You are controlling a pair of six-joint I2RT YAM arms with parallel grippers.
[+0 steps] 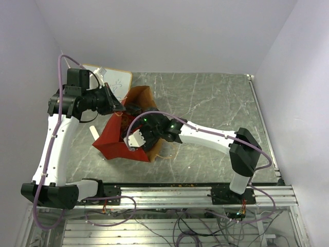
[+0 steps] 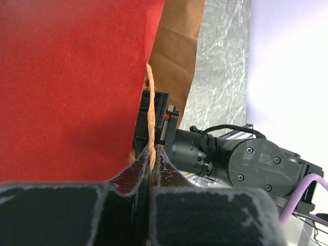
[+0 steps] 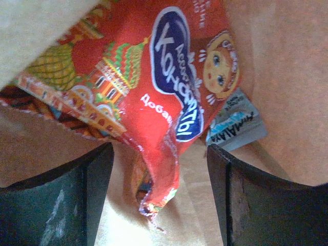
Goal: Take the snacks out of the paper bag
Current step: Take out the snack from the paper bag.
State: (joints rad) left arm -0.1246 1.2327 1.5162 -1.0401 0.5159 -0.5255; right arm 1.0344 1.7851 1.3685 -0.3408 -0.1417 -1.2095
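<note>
The red paper bag (image 1: 114,140) lies on the table with its brown inside showing. In the left wrist view its red wall (image 2: 72,87) fills the left side. My left gripper (image 1: 117,105) is shut on the bag's tan loop handle (image 2: 150,107), which runs down between the jaws of the gripper (image 2: 151,154). My right gripper (image 1: 134,135) reaches into the bag's mouth. In the right wrist view this gripper (image 3: 159,154) is open, its fingers either side of the lower corner of the large red crinkly snack bag (image 3: 154,66) with a blue logo. A small grey-white wrapper (image 3: 236,125) lies behind it.
A white-faced board with a tan frame (image 1: 117,82) leans at the back left, behind my left arm. The bag's brown inner walls (image 3: 277,61) close in around my right gripper. The grey marble-look table (image 1: 216,103) stretches to the right, with white walls around it.
</note>
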